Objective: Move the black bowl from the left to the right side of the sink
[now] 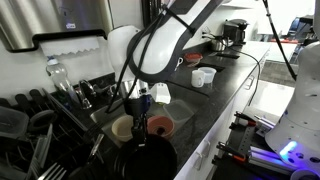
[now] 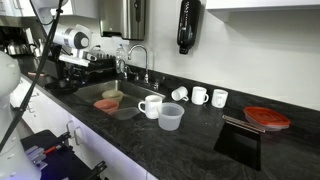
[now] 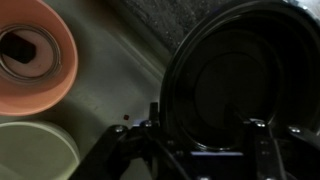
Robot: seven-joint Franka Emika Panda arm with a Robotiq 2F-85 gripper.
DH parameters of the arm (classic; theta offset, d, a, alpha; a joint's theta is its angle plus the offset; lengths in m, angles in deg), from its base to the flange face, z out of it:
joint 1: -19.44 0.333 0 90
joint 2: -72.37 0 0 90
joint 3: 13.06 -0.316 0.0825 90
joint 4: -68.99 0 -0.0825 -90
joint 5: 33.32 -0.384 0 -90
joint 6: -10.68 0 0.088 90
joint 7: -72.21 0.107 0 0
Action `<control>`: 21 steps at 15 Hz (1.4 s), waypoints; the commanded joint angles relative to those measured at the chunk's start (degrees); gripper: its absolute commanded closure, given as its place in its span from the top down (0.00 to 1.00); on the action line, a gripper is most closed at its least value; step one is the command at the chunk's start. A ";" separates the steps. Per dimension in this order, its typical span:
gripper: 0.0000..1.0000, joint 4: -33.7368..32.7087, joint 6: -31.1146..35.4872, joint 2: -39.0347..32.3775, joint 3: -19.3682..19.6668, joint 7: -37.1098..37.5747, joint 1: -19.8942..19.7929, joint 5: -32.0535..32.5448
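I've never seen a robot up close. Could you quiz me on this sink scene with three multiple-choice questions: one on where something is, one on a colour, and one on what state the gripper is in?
1. Where does the gripper hang?
A) over the sink
B) over a stove
C) over a shelf

2. In the wrist view, what colour is the bowl up and to the left of the black bowl?
A) blue
B) orange
C) purple

3. How do the gripper's jaws stand?
A) shut on a spoon
B) shut on a sponge
C) open, above the black bowl

Answers:
1 A: in an exterior view the arm reaches down over the basin.
2 B: the orange bowl lies on the sink floor.
3 C: the wrist view shows the fingers set wide apart.
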 commanded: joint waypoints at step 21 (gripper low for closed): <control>0.02 21.40 4.42 23.16 4.68 1.93 -7.94 -14.29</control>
